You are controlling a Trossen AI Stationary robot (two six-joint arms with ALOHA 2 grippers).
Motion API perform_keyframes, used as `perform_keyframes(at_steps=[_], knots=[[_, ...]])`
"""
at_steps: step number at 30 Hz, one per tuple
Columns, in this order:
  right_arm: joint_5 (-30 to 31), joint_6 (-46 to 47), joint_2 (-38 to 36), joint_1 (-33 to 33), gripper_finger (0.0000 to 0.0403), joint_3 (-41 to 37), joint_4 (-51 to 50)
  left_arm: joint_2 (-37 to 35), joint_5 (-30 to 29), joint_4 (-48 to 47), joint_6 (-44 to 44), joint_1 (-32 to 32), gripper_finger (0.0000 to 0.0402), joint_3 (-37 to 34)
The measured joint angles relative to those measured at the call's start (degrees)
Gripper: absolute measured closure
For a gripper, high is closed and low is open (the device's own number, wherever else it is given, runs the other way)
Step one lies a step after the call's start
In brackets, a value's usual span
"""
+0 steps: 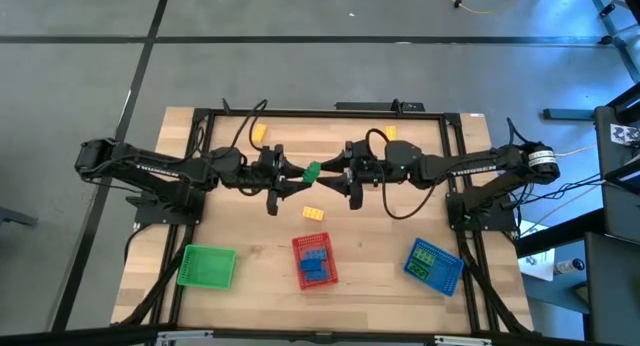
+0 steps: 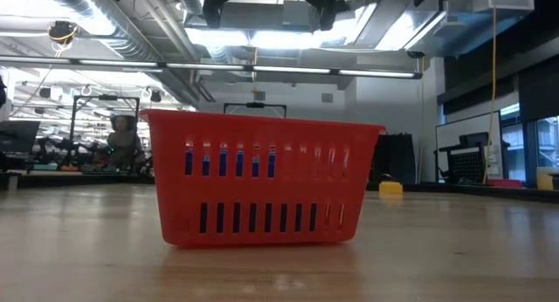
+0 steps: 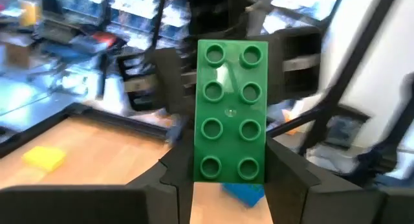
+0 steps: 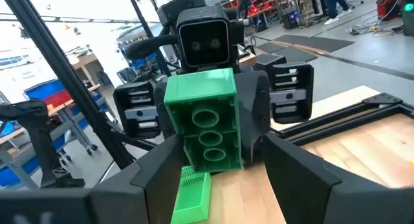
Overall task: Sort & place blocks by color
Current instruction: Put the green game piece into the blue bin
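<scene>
From above, left claw (image 1: 291, 174) and right claw (image 1: 330, 172) meet mid-desk, only the left clamped on one green block (image 1: 311, 171); open desk (image 1: 250, 241) all round them. Low view: the red tray (image 2: 262, 175) and a yellow brick. Both wrist views: block between the fingers.

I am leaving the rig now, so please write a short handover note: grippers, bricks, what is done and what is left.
Left gripper: shut on a green studded plastic brick, held above mid-table.
Right gripper: at that brick's other end; grip unclear.
Done: blue bricks lie in the red mesh tray, green bricks in the blue mesh tray; counts unclear.
Left: the held brick, and three yellow studded bricks on the wooden table.
No brick shows in the green mesh tray.
</scene>
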Motion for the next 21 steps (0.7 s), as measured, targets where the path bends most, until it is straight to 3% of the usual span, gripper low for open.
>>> perform_keyframes(at_steps=[13,21], knots=[[1.1,-0.3,-0.4,0.0,0.0186,0.1,1.3,0.2,1.4,1.1,-0.6,0.8,0.0274,0.0],[1.6,-2.5,-0.3,0.0,0.0186,0.1,2.2,4.5,2.9,2.6,-1.9,0.8,0.0274,1.4]])
